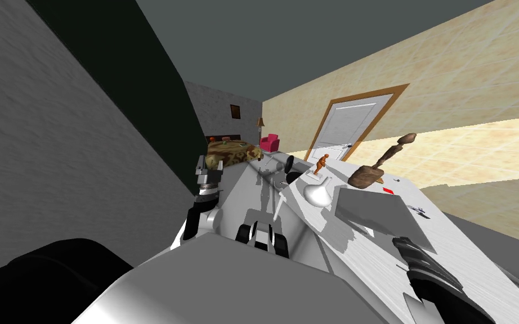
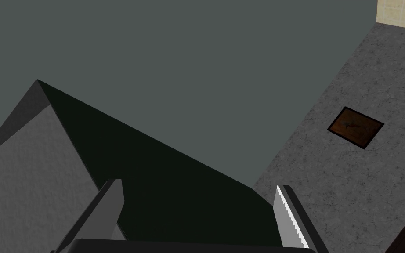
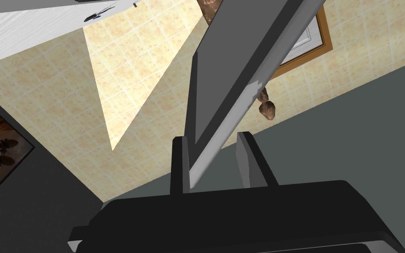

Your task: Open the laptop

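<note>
The grey laptop (image 1: 376, 216) lies on the white desk (image 1: 466, 264) to my right. Its lid looks slightly lifted at the near edge, with shadow beneath it. My right gripper (image 1: 400, 243) reaches that near edge on a dark forearm. In the right wrist view the lid (image 3: 241, 66) runs as a thin grey slab between the fingers of the right gripper (image 3: 210, 140), which are open around its edge. My left gripper (image 1: 203, 167) is held up on the left, away from the desk. The left wrist view shows the left gripper (image 2: 197, 189) open and holding nothing.
Beyond the laptop on the desk stand a white vase (image 1: 317, 194), a brown sculpture (image 1: 374, 169), an orange figurine (image 1: 320, 164) and a small red item (image 1: 388, 191). A white door (image 1: 348, 129) is behind the desk. A bed (image 1: 233, 152) and a red armchair (image 1: 269, 142) are farther off.
</note>
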{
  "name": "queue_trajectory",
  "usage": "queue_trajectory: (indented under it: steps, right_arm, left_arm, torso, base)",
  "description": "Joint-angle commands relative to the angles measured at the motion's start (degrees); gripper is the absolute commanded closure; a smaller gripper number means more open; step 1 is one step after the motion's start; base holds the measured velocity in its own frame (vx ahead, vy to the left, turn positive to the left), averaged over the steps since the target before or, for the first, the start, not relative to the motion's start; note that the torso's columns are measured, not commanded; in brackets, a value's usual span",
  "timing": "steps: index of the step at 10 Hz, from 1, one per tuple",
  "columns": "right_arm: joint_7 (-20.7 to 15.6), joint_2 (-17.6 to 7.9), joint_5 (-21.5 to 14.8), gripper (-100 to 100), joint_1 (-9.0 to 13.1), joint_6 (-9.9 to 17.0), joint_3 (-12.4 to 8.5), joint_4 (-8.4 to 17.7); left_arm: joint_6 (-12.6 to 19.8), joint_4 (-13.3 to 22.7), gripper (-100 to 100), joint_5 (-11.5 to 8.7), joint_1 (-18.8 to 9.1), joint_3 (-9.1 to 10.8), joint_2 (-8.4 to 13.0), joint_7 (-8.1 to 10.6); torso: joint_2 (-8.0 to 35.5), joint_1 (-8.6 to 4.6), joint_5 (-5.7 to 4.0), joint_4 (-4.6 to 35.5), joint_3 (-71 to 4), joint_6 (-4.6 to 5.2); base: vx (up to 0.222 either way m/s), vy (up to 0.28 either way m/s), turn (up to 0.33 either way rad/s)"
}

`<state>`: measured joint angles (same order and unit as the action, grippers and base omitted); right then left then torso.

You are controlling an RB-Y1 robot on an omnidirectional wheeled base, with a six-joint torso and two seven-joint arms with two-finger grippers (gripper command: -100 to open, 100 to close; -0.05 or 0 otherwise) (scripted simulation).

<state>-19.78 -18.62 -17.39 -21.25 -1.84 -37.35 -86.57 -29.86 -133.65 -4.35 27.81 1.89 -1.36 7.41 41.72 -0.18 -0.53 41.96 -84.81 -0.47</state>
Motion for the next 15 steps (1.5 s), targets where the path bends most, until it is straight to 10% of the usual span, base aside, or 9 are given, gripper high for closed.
queue_trajectory:
  steps: [1, 2, 10, 11, 15]
  right_arm:
    - [0.2, 0.9, 0.1, 100, 0.3, -0.5, 0.2, 0.1]
    - [1.2, -0.4, 0.9, -100, -0.4, 1.7, 0.2, -1.4]
    - [4.2, -5.6, 4.0, -100, -3.2, 9.8, 0.3, -6.8]
    - [4.3, -5.7, 4.0, 0, -3.2, 10.1, 0.3, -6.9]
    - [4.3, -5.8, 4.0, 0, -3.2, 10.0, 0.2, -7.0]
  left_arm:
    - [0.0, 0.0, 0, 0.0, 0.0, 0.0, 0.0, 0.0]
    - [0.0, 0.0, 0, 0.0, 0.0, -0.01, 0.0, 0.0]
    - [0.0, 0.0, 0, 0.0, 0.0, -0.01, 0.0, 0.0]
    - [0.0, 0.0, 0, 0.0, 0.0, -0.01, 0.0, 0.0]
    - [0.0, 0.0, 0, 0.0, 0.0, -0.01, 0.0, 0.0]
  torso:
    - [0.0, 0.17, 0.15, 0.0, 0.0, -0.03]
    - [0.1, 0.31, 0.44, 0.1, 0.0, 0.17]
    - [0.6, 0.32, 0.65, 0.4, 0.3, 0.5]
    - [0.5, 0.23, 0.58, 0.3, 0.2, 0.5]
    - [0.5, 0.11, 0.43, 0.3, 0.2, 0.46]
  base:
    - [-0.015, -0.014, -0.012]
    - [-0.032, 0.009, 0.067]
    - [-0.035, 0.018, 0.061]
    - [0.0, 0.0, 0.0]
    - [0.0, 0.0, 0.0]
